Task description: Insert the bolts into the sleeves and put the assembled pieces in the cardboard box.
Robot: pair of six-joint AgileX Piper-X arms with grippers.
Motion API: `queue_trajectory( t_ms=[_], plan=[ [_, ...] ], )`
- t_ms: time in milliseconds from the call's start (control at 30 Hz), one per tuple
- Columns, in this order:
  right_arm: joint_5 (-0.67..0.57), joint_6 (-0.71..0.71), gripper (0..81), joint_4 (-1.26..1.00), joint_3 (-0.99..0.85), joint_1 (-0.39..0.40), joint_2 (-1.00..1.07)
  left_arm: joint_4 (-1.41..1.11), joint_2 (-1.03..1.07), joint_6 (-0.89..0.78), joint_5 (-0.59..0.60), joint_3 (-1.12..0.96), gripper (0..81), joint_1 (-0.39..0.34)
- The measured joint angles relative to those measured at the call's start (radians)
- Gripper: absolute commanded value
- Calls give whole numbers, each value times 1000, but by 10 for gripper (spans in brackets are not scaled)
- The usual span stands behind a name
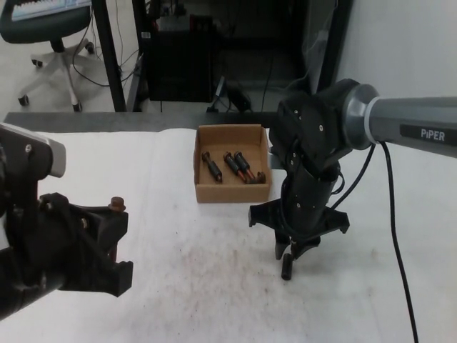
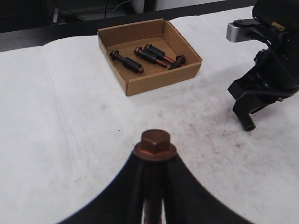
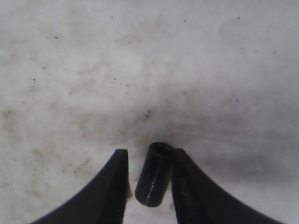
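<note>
A copper-headed bolt (image 2: pixel 154 142) stands head up, with my left gripper (image 2: pixel 154 156) shut on its shank; in the high view the bolt head (image 1: pixel 116 204) shows above that gripper (image 1: pixel 107 236) at the near left. To the right, my right gripper (image 1: pixel 289 251) points down at the cloth, open around a short black sleeve (image 1: pixel 287 270) that sticks out below its fingers. In the right wrist view the sleeve (image 3: pixel 153 179) leans against one finger, a thin gap to the other. The cardboard box (image 1: pixel 232 191) behind holds four assembled pieces (image 1: pixel 239 166).
The bench is covered with a white, lightly stained cloth (image 1: pixel 178 279). The box (image 2: pixel 159 79) sits at the back middle, just left of the right arm. Black frame legs and an office chair (image 1: pixel 50 43) stand beyond the bench's far edge.
</note>
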Motion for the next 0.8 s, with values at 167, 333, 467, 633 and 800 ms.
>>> queue_trajectory(
  t_ms=[167, 333, 467, 633, 800],
  plan=[
    [5, 0, 300, 0, 0, 1, 0, 0, 0, 0, 0, 0, 3, 0],
    [5, 0, 300, 0, 3, 1, 0, 0, 0, 0, 0, 0, 3, 0],
    [5, 12, 300, 14, 28, 8, 0, 0, 0, 0, 0, 0, 3, 0],
    [5, 19, 300, 20, 58, 26, 0, 0, 0, 0, 0, 0, 3, 0],
    [5, 19, 300, 8, 58, 28, 0, 0, 0, 0, 0, 0, 3, 0]
  ],
)
